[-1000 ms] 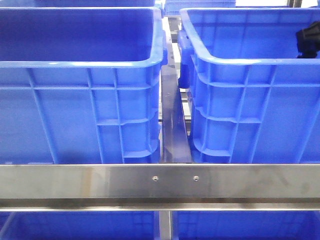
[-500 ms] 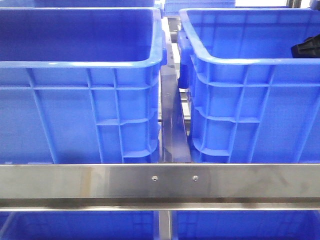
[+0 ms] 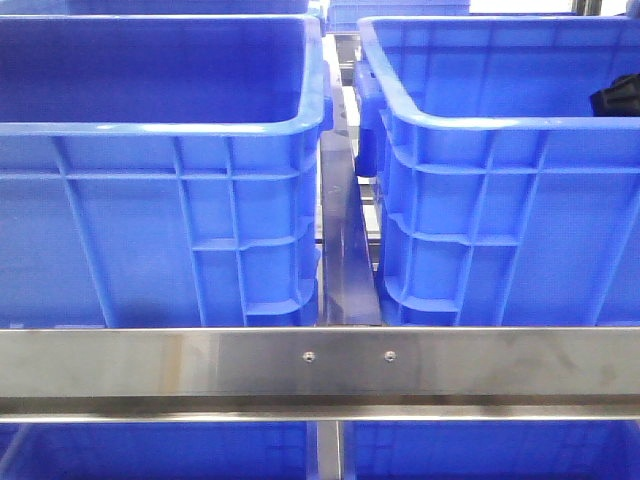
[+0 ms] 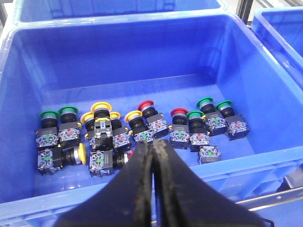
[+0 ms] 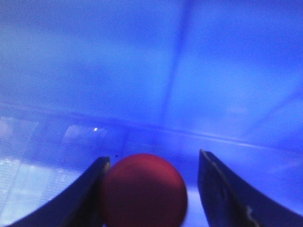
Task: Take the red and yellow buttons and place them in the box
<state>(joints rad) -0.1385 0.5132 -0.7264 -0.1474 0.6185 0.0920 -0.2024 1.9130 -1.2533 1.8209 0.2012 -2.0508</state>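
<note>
In the left wrist view my left gripper (image 4: 153, 144) is shut and empty, above the near wall of a blue crate (image 4: 28, 71). On that crate's floor lie several push buttons, with red heads (image 4: 147, 105) and yellow heads (image 4: 102, 107) among them. In the right wrist view my right gripper (image 5: 154, 165) is open inside a blue box (image 5: 189, 71). A red button (image 5: 142, 189) sits between its jaws. It touches one finger (image 5: 92, 189) and stands apart from the other. In the front view only a black part of the right arm (image 3: 615, 100) shows, inside the right crate (image 3: 480, 125).
Green-headed buttons (image 4: 205, 100) lie among the others. The front view shows a left crate (image 3: 160, 130) beside the right one, a narrow gap (image 3: 345, 250) between them and a steel rail (image 3: 320, 365) across the front. Another crate's rim (image 4: 279, 28) shows beside the button crate.
The black part of the right arm has dropped a little lower inside the right crate. The crates have not moved.
</note>
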